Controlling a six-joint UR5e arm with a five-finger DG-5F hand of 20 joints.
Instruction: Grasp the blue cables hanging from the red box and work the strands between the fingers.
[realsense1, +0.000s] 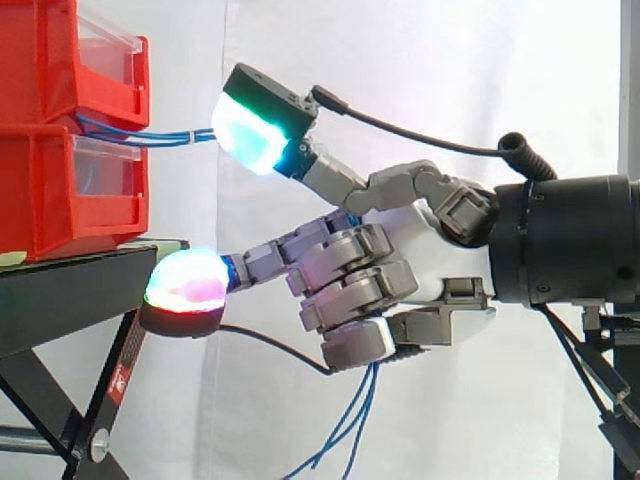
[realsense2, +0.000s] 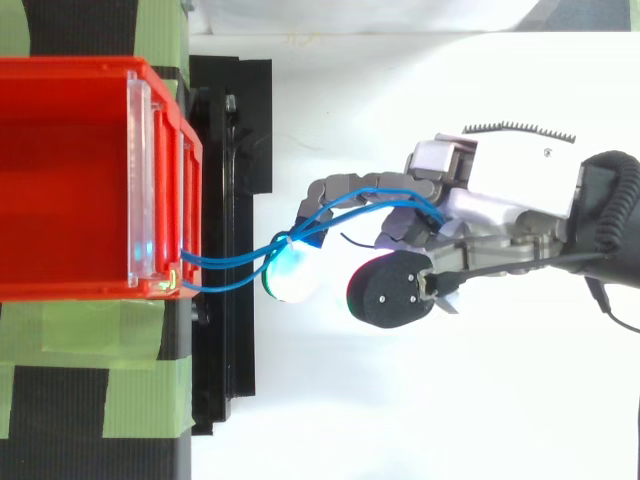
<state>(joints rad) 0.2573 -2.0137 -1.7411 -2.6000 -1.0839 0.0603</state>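
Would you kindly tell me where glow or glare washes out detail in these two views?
Side view: the upper pad glows cyan-white, bleaching its face where the cables reach it; the lower pad glows white and pink. Top view: a pad under the cables burns white against the pale ground; the clear front of the bin catches a cyan glint.

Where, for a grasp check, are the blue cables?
Side view: blue cables leave the red bins at left, pass through the curled hand, dangle below it.
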